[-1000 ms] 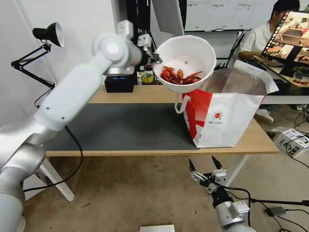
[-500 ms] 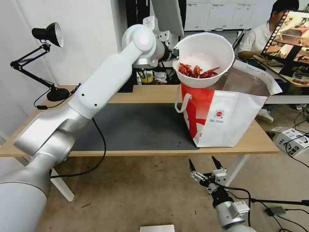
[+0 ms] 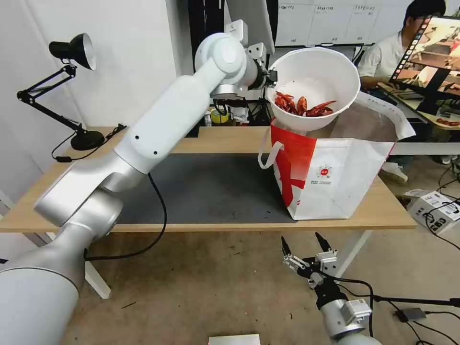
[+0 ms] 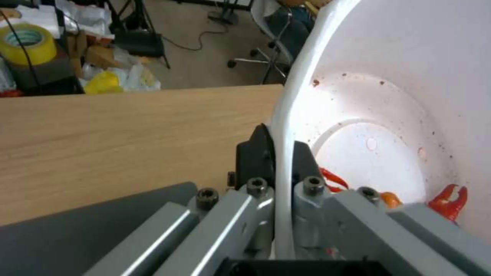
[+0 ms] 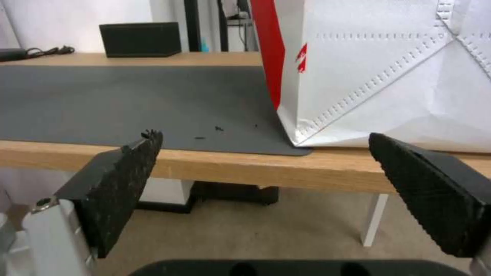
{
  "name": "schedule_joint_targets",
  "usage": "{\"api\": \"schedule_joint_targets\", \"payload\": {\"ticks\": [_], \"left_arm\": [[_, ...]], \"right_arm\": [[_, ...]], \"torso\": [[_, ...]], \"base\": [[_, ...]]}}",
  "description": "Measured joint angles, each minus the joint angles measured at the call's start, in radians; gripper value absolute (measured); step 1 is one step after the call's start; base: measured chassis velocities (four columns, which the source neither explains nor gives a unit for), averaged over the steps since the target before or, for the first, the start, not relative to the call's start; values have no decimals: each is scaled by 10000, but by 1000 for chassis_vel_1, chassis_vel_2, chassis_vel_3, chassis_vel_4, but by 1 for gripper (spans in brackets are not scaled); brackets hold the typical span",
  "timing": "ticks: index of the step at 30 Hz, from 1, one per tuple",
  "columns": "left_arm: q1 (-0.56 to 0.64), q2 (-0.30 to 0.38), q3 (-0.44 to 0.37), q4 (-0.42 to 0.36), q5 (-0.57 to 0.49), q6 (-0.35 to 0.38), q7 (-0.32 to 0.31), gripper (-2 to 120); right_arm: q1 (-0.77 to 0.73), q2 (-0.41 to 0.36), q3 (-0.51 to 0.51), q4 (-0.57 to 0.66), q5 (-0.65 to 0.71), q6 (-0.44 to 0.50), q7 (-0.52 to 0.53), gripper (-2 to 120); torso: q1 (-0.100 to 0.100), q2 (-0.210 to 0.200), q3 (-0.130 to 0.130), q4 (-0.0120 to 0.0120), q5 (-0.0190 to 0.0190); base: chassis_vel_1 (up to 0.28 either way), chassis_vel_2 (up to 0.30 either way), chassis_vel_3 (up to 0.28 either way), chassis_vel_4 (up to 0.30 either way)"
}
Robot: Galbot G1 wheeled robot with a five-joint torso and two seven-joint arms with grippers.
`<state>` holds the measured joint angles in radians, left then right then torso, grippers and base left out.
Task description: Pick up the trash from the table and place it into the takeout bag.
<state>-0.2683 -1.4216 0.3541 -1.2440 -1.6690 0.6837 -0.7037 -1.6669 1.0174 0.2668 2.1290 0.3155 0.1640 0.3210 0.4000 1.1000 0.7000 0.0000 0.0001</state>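
One end effector is at work: the left end effector (image 3: 272, 76) is clamped on the rim of the white bowl (image 3: 330, 67), one black finger on the outside of the wall and one inside, as the left wrist view shows up close (image 4: 276, 153). The bowl hangs in the air, tipped toward the robot, with its underside just above the near top edge of the takeout bag (image 3: 335, 177). Red shells (image 3: 304, 105) lie heaped in the bowl's low side. The bag stands upright with its mouth open on the right end of the table (image 3: 230, 139), partly on the dark grey mat (image 3: 206, 191), a white strap handle (image 3: 264, 155) hanging at its left side. A black box (image 5: 140, 39) sits at the back of the table. The right end effector (image 3: 306, 244) waits low in front of the table edge, its two fingers (image 5: 122, 180) spread wide and holding nothing.
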Motion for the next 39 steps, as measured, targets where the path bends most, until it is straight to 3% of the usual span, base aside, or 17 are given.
{"api": "schedule_joint_targets", "payload": {"ticks": [6,13,17,19,20,23,27,30,35,37,39], "left_arm": [[157,-510,241,200,674,-570,-144,0],[412,-586,898,124,2218,-1591,201,0],[508,-404,1383,-33,3332,-2181,609,0],[559,-128,1701,-264,3852,-2289,1156,0],[559,-128,1701,-264,3852,-2289,1156,0],[606,237,1942,-639,4009,-2227,1919,0],[623,381,2004,-785,4010,-1972,2235,0],[627,597,2049,-1010,3893,-1381,2698,0],[619,759,2039,-1279,3476,-598,2910,1],[629,814,2053,-1380,3330,-408,2914,12],[640,833,2054,-1405,3290,-362,2914,15]], "right_arm": [[0,0,0,0,0,0,0,100],[0,0,0,0,0,0,0,100],[0,0,0,0,0,0,0,100],[0,0,0,0,0,0,0,100],[0,0,0,0,0,0,0,100],[0,0,0,0,0,0,0,100],[0,0,0,0,0,0,0,100],[0,0,0,0,0,0,0,100],[0,0,0,0,0,0,0,100],[0,0,0,0,0,0,0,100],[0,0,0,0,0,0,0,100]], "torso": [[0,0,0,-1,1],[0,0,0,1,0],[0,0,0,-1,0],[0,0,0,0,-1],[0,0,0,0,-1],[-1,0,0,1,-2],[0,0,0,1,-2],[-1,0,0,2,-2],[0,0,0,0,-2],[-1,0,0,0,-2],[-1,1,0,0,-2]], "base": [[0,0,0,0],[0,0,0,0],[0,0,0,0],[0,0,0,0],[0,0,0,0],[0,0,0,0],[0,0,0,0],[0,0,0,0],[0,0,0,0],[0,0,0,0],[0,0,0,0]]}}
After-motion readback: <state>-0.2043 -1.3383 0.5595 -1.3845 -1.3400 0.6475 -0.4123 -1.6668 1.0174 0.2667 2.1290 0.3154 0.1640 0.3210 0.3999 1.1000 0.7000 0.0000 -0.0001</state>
